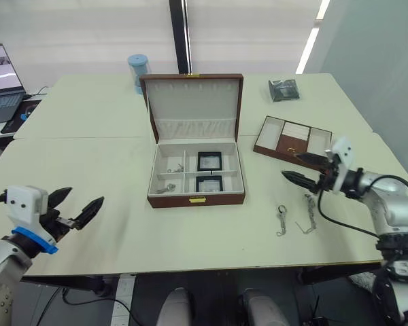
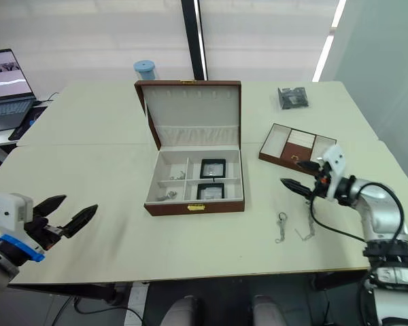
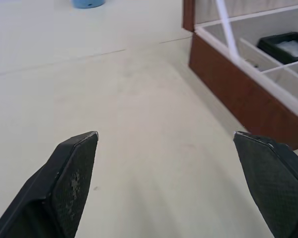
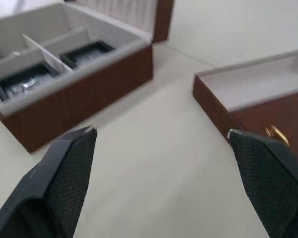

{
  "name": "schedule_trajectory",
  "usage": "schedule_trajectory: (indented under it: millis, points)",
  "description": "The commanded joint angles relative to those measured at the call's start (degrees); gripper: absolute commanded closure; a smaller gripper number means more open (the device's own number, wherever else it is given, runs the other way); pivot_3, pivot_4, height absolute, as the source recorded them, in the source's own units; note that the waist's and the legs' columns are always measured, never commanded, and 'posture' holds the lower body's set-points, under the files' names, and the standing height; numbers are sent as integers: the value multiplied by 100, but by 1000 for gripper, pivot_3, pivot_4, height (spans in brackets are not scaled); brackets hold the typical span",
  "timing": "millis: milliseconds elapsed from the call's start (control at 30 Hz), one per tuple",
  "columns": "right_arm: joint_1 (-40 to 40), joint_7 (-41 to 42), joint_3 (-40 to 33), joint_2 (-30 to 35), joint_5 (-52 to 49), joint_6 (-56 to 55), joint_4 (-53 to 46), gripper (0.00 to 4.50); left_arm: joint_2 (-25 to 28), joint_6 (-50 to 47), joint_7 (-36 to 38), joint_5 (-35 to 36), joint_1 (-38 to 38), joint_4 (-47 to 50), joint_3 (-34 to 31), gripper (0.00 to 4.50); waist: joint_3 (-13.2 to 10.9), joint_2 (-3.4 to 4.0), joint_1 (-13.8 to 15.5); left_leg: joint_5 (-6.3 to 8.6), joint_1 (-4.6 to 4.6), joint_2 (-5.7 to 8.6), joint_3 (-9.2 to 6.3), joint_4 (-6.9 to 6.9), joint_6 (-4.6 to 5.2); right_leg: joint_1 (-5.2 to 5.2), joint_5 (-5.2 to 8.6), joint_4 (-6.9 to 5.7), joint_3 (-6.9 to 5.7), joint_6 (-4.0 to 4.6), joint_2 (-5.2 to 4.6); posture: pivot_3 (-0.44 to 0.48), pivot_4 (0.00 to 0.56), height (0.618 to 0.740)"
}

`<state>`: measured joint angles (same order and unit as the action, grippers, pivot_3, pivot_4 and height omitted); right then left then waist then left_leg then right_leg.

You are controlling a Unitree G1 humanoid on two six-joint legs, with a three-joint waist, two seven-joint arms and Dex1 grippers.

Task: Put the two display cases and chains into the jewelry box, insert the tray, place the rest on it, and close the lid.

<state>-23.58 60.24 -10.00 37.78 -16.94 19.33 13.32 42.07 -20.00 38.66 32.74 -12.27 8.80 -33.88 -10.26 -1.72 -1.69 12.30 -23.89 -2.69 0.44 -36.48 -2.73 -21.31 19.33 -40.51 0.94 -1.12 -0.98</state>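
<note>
Left gripper (image 1: 77, 208) hangs at near table (image 1: 88, 176) edge, fingers spread wide, nothing between; bare tabletop runs from it to jewelry box (image 1: 196, 178). Right gripper (image 1: 296, 167) likewise spread and empty, between box and tray (image 1: 292, 140). Box at table centre, lid (image 1: 192, 107) upright. Two display cases (image 1: 209, 161) in its right-hand compartments, small silver pieces in left ones. Two chains (image 1: 281, 220) lie on table near front edge, just below right gripper.

Bright, even light (wrist views soft)
</note>
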Motion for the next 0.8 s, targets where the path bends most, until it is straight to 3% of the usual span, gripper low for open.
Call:
schedule_trajectory:
  millis: [33,400,800]
  points:
    - [330,-119,-310,273,-67,-154,-273,26,304,169,192,-169,195,-464,-241,0,0,0,1,0,0,0,2,0,0,-1,0,0,2,0,0,0,150,740]
    - [1585,-311,-894,526,-340,-236,-932,26,900,248,613,-506,691,-1580,-243,0,0,0,-2,0,2,0,8,16,-1,-2,0,12,4,-1,-2,0,150,740]
    - [1585,-392,-1003,776,-323,-508,-444,26,756,148,562,-593,809,-1426,-124,0,1,-2,-9,0,3,0,9,18,-1,0,0,13,4,-1,-3,0,150,740]
